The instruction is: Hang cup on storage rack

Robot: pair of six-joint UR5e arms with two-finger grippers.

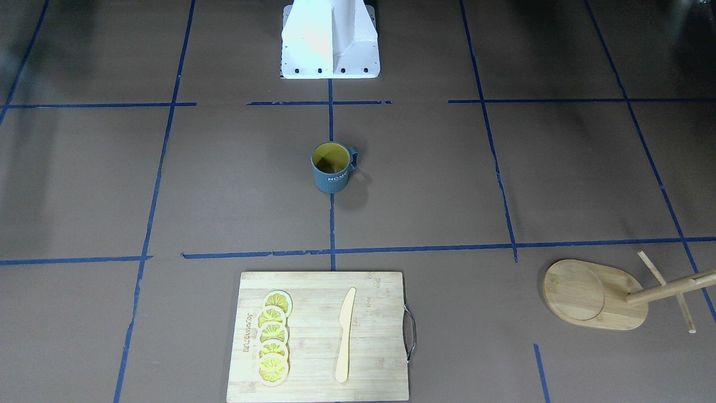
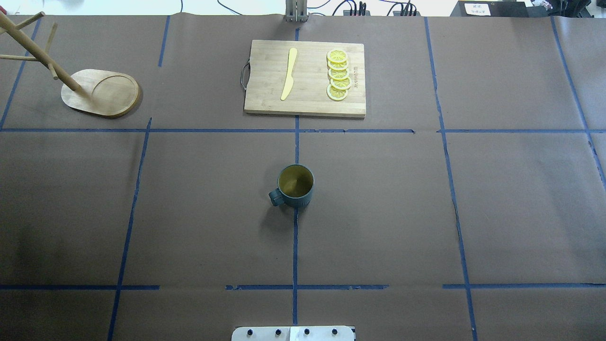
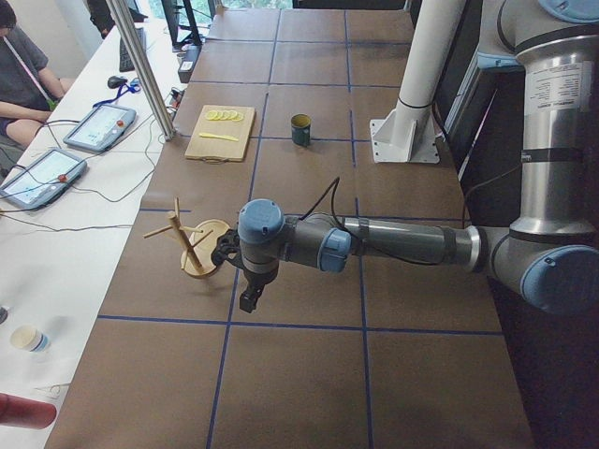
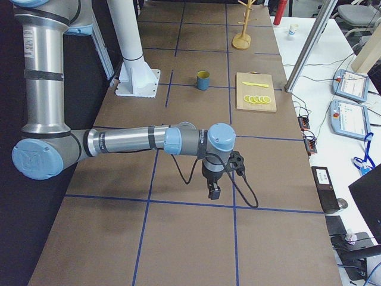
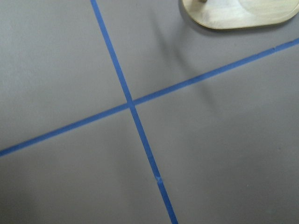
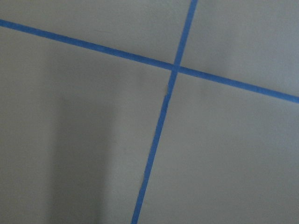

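The dark blue-grey cup (image 2: pixel 295 185) with a yellow inside stands upright at the table's middle, handle toward the robot's left; it also shows in the front view (image 1: pixel 331 167) and the side views (image 3: pixel 300 129) (image 4: pixel 203 80). The wooden storage rack (image 2: pixel 102 92) stands at the far left corner, also in the front view (image 1: pixel 593 294) and the left side view (image 3: pixel 201 253). Its base edge shows in the left wrist view (image 5: pixel 238 14). My left gripper (image 3: pixel 248 301) hangs above the table near the rack. My right gripper (image 4: pixel 212 192) hangs over the right end. I cannot tell whether either is open or shut.
A bamboo cutting board (image 2: pixel 305 78) with a wooden knife (image 2: pixel 289 73) and several lemon slices (image 2: pixel 338 75) lies beyond the cup. The white robot base (image 1: pixel 330 45) stands at the near edge. A person (image 3: pixel 23 65) and tablets are at a side desk.
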